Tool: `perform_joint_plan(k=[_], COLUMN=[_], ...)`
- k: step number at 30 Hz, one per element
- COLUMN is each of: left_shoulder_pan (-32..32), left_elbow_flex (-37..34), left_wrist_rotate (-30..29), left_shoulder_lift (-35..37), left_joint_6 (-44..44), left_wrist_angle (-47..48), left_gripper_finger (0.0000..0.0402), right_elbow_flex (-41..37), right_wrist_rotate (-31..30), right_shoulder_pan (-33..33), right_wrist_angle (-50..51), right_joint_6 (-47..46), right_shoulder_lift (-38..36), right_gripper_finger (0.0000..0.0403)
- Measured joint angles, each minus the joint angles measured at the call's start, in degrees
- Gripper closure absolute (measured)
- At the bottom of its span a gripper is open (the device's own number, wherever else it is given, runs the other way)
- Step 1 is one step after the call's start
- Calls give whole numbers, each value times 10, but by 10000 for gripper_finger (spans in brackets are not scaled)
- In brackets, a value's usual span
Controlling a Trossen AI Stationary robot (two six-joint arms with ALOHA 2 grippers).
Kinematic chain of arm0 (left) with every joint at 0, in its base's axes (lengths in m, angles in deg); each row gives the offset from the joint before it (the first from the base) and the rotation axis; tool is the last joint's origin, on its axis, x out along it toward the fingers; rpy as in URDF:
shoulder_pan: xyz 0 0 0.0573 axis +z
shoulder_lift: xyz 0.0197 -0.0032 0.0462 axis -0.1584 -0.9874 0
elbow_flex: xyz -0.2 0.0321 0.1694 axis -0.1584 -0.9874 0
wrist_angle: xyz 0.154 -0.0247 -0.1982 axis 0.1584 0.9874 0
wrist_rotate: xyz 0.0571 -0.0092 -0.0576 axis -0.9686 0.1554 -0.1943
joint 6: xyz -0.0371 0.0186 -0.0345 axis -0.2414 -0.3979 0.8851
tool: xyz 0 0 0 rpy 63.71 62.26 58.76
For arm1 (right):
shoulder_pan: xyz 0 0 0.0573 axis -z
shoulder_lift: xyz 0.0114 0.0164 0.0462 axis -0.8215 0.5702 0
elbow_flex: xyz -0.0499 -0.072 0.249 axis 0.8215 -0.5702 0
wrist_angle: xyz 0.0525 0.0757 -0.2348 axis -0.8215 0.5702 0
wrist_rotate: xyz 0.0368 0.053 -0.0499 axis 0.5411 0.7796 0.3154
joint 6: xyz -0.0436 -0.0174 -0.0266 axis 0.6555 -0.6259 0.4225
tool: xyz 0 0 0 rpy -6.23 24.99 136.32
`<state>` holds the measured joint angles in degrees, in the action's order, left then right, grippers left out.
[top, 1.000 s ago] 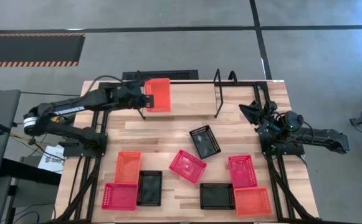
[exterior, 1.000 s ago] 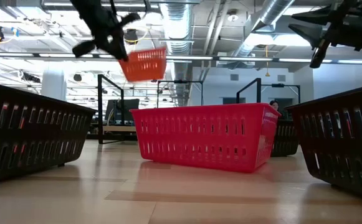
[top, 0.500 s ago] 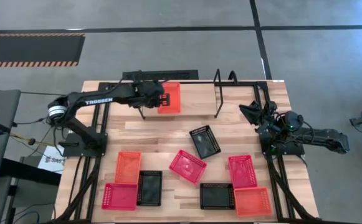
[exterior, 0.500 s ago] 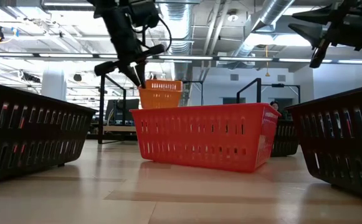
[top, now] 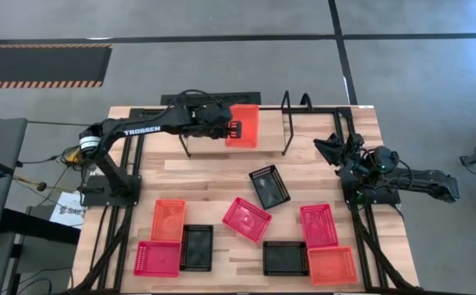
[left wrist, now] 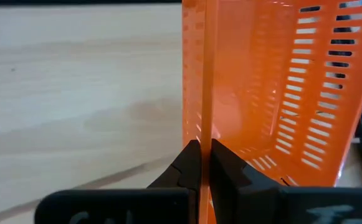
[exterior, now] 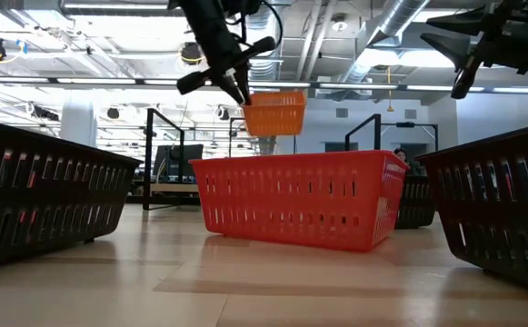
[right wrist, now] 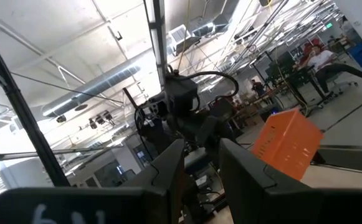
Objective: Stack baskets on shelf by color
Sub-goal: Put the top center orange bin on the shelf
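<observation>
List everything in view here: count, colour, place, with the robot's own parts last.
Orange baskets: 3; one held over the shelf, two on the table's front part.
Pink-red baskets: 3; front left, centre, right.
Black baskets: 3; middle, front left, front right.
Shelf: 1, light wood, black wire frame, table's back edge.
Left gripper: shut on the held basket's wall.
Right gripper: open, raised at the right edge.

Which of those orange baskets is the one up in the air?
The orange basket over the shelf, pinched at its rim by the left hand. The other two orange baskets lie flat at the table's near end.
</observation>
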<state>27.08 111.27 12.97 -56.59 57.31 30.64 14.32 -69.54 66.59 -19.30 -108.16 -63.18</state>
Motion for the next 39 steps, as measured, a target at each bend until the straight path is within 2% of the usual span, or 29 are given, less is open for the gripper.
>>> perform_joint_plan(k=[5, 12, 17, 22, 39], left_shoulder_pan=[15, 49, 81, 110, 141], left_elbow_flex=[-3, -3, -3, -3, -3], left_wrist_rotate=[21, 63, 58, 80, 96], left_shoulder_lift=[-44, -97, -97, -96, -96], left_joint_6=[23, 22, 19, 28, 7], left_wrist_angle=[54, 49, 39, 42, 69], left_gripper_finger=[401, 401, 401, 401, 401], right_elbow_flex=[0, 0, 0, 0, 0], right_wrist_rotate=[3, 19, 33, 34, 35], right_shoulder_pan=[0, -1, -1, -1, -1], right_wrist_angle=[0, 0, 0, 0, -5], right_joint_6=[-2, -7, -7, -8, -7], right_shoulder_lift=[0, 0, 0, 0, 0], right_gripper_finger=[280, 280, 280, 280, 280])
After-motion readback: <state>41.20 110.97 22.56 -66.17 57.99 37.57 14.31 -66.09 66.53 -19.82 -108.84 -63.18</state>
